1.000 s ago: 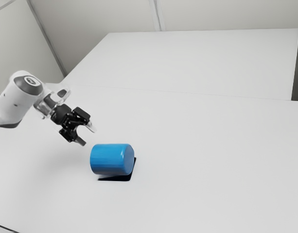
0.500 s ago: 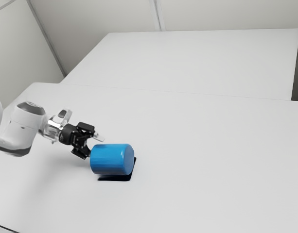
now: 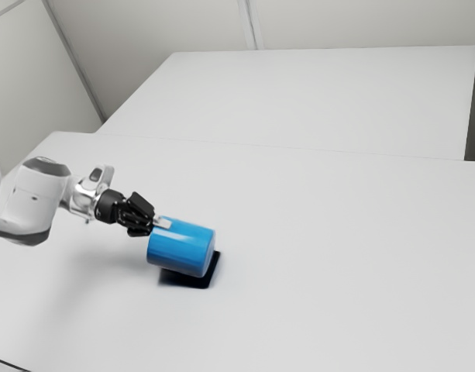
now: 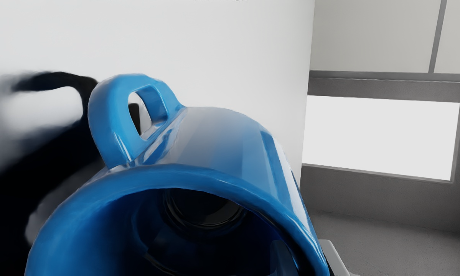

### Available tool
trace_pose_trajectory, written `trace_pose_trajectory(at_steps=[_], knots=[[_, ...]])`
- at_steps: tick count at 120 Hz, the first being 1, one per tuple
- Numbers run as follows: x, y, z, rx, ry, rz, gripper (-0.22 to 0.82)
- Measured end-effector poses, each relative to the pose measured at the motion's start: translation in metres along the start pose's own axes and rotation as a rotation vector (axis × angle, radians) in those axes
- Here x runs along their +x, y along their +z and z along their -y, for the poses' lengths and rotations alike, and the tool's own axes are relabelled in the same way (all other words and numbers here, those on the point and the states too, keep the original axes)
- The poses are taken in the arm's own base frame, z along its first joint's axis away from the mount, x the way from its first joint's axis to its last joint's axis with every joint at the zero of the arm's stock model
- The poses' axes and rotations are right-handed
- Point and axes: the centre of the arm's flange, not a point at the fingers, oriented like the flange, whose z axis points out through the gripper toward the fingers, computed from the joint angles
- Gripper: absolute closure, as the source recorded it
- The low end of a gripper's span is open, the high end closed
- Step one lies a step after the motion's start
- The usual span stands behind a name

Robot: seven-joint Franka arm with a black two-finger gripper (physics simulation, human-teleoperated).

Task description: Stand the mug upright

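Mug [image 3: 183,248]: over the desk, on its side and tilted, mouth end higher, base towards the exterior view's right; base contact cannot be told.
Rim [image 4: 183,174]: faces the tool, presumably chosen so lifting here swings the base down.
Handle [image 4: 111,122]: apart from the grip, leaving the wall free to pinch.
Tool [image 3: 158,225]: closed on the mug's wall, one finger inside, one outside.
Shadow [image 3: 192,280]: beneath the mug, consistent with a raised mouth end.
Desk [image 3: 322,232]: support for the base; slipping is the likely risk.
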Motion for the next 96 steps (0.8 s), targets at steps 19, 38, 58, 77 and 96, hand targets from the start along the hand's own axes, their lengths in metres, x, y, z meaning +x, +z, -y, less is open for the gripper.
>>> trace_pose_trajectory(at_steps=[19,38,58,77,96], knots=[[0.004,-0.007,-0.029,0.01,0.083,-0.004,0.76],[0.035,-0.005,-0.078,0.201,0.225,0.086,0.78],[0.058,0.015,-0.119,0.505,0.339,0.229,0.78],[0.073,0.029,-0.149,0.763,0.409,0.303,0.79],[0.082,0.044,-0.163,0.962,0.439,0.332,0.79]])
